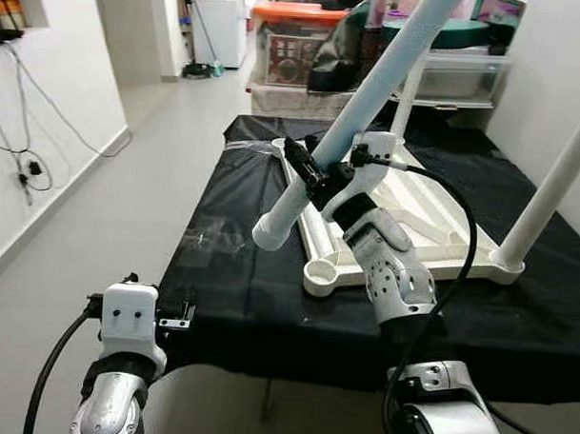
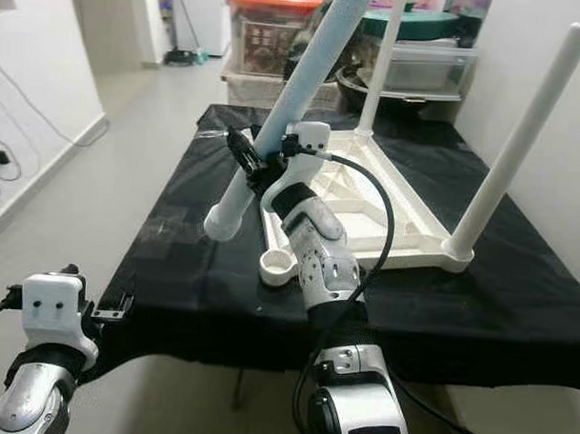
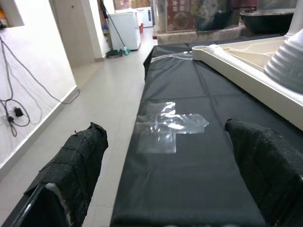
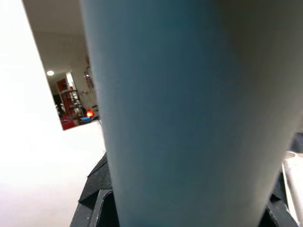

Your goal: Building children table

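The leg, a pale blue-white tube, runs diagonally from the top centre of the head views down to a free lower end left of centre. The end hangs above the counter, just left of the tabletop and above its empty corner socket. The right end effector is clamped on the leg close to that lower end, one black finger on each side of the tube. In the right wrist view the leg covers most of the frame.

The tabletop is white and lies upside down on the black-covered counter, centre right. Two more legs stand upright in its corner sockets: one at the right edge of the frame, one at the far corner near the top.

The left end effector sits at lower left, at the near counter edge, with its fingers spread apart and holding nothing. Between them a patch of clear tape lies on the black cover.

Storage bins stand beyond the counter at top centre. Cables hang on the wall at far left.
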### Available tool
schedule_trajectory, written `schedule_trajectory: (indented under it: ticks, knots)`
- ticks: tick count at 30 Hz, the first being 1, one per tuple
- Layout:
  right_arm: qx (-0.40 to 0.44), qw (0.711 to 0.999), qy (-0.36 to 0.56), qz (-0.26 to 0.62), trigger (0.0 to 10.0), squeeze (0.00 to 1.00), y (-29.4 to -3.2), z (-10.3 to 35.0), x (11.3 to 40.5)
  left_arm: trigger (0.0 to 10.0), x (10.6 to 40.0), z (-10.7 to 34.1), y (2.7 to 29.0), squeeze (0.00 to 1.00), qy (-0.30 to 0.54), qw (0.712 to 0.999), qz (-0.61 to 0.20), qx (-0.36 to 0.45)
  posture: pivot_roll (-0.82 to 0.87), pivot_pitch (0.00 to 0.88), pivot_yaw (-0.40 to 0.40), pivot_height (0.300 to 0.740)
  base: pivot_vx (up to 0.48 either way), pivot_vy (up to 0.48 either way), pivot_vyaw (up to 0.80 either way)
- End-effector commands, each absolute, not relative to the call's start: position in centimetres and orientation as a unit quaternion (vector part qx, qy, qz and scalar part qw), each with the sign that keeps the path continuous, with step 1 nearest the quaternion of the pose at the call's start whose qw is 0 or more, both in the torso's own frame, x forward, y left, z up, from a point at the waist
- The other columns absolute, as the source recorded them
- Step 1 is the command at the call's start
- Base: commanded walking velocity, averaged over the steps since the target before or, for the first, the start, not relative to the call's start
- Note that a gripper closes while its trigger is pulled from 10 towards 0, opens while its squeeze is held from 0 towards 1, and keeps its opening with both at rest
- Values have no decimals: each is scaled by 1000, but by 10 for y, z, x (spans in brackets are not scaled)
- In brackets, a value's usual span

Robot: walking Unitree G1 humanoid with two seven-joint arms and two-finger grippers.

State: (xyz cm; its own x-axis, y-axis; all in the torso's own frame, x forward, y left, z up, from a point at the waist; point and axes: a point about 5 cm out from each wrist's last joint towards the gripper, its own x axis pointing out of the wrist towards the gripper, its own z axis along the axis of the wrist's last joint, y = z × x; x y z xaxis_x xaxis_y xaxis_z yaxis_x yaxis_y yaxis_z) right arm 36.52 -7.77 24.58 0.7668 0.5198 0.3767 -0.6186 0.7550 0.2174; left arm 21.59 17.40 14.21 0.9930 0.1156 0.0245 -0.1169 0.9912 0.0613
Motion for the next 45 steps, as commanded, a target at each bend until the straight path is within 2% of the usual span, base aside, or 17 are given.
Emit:
schedule_trajectory:
  ticks: [1,6,28,30,34,38,45]
  knots:
    - [163,924,-159,306,10000,0,-77,251,366,10000,217,141,175,0,-7,997,63,36,89,0,-31,740,401,-262,0]
    - [165,924,-159,306,10000,0,-74,251,366,10000,218,140,175,0,-2,997,69,35,88,0,-26,740,341,-331,0]
    - [155,922,-152,319,10000,0,-74,248,368,10000,222,140,177,0,-1,996,87,31,84,10,-26,740,0,0,0]
    - [138,914,-142,355,10000,0,-75,248,370,10000,218,138,171,0,4,997,73,22,80,16,-23,740,0,0,0]
    - [123,914,-137,362,10000,0,-82,252,379,10000,212,134,160,0,11,999,37,11,62,20,-45,740,0,0,0]
    - [109,912,-139,369,10000,0,-90,259,387,10000,205,132,149,0,14,1000,6,4,43,29,-31,740,0,0,0]
    - [89,887,-134,433,10000,0,-92,269,387,10000,201,130,139,0,20,1000,-19,1,47,40,-22,740,0,0,0]
